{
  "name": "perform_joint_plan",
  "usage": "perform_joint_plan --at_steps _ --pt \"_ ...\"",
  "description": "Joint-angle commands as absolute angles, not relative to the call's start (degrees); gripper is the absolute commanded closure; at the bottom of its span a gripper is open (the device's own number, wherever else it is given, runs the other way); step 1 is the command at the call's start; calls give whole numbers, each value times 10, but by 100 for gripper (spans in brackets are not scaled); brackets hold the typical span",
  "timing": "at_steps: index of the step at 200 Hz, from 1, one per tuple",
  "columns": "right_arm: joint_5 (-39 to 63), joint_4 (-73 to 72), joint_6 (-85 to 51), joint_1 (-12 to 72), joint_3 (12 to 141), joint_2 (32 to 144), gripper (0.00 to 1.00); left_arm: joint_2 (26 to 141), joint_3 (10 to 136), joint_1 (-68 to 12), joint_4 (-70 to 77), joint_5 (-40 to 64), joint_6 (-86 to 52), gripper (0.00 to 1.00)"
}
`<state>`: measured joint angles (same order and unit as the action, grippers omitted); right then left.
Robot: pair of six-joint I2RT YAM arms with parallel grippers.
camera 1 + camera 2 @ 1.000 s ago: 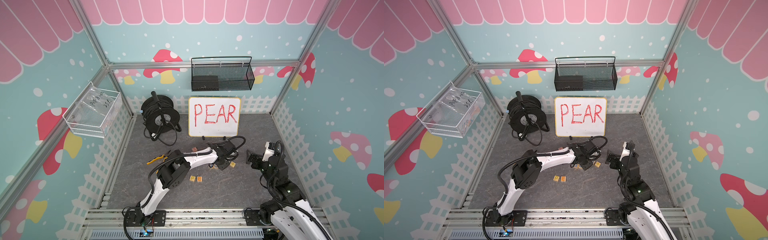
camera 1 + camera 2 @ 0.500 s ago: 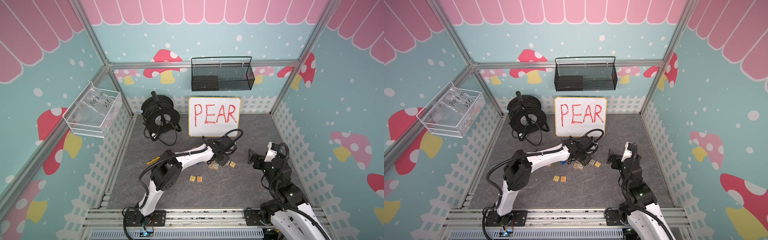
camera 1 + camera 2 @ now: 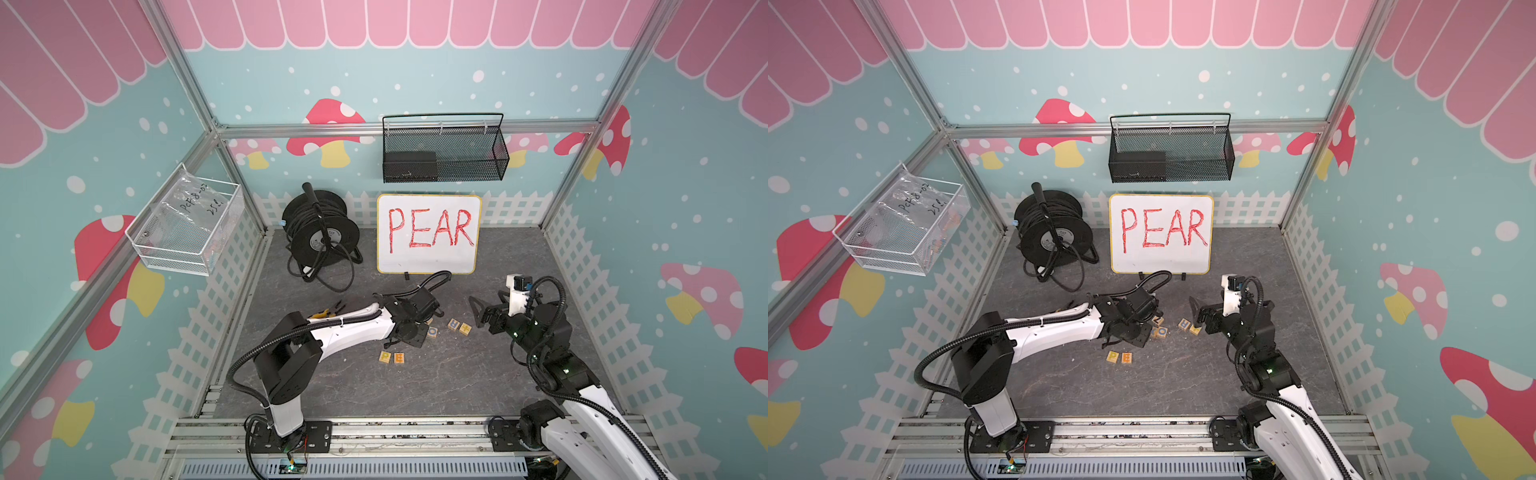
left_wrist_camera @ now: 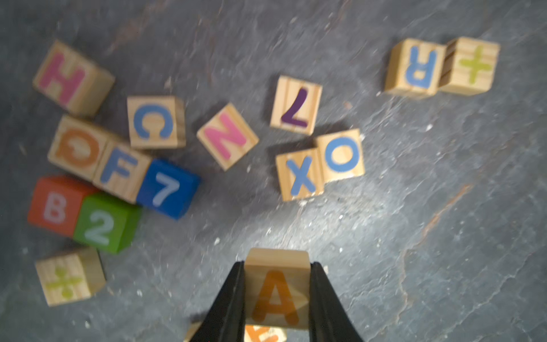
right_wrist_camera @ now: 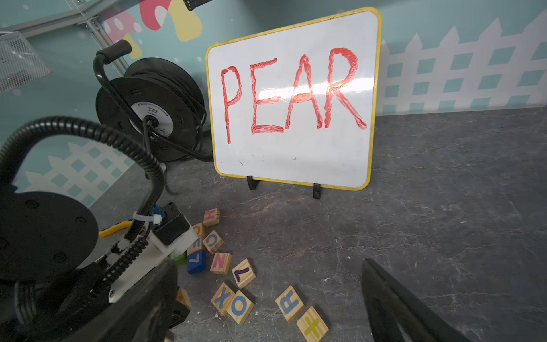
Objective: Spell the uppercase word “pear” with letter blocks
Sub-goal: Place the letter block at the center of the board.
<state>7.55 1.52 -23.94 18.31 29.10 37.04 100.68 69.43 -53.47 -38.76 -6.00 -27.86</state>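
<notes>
Now | left hand (image 4: 277, 265) pinches A block (image 4: 276, 296), X block (image 4: 299, 174) well apart | right hand (image 5: 268, 262) spread

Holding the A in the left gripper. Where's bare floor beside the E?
Free for the A block: mat right of the E block, away from the P block, out to the front rail. Crowded: farther back, around the O block, R block and plus block.
</notes>
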Motion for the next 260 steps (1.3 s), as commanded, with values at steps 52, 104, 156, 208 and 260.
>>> perform_joint_plan --at_steps 52,104,156,208,260 --pt "81 -25 -235 182 280 384 2 952 629 -578 -341 -110 -415 73" --pt "67 -7 -236 182 283 374 2 970 614 -592 -320 -96 -438 74" --pt "60 0 -240 182 287 375 2 982 603 -603 -302 -84 -444 74" --pt "54 9 -240 182 295 375 3 997 596 -609 -291 -77 -456 74" --pt "53 10 -242 182 294 375 2 1001 589 -609 -290 -91 -466 74"
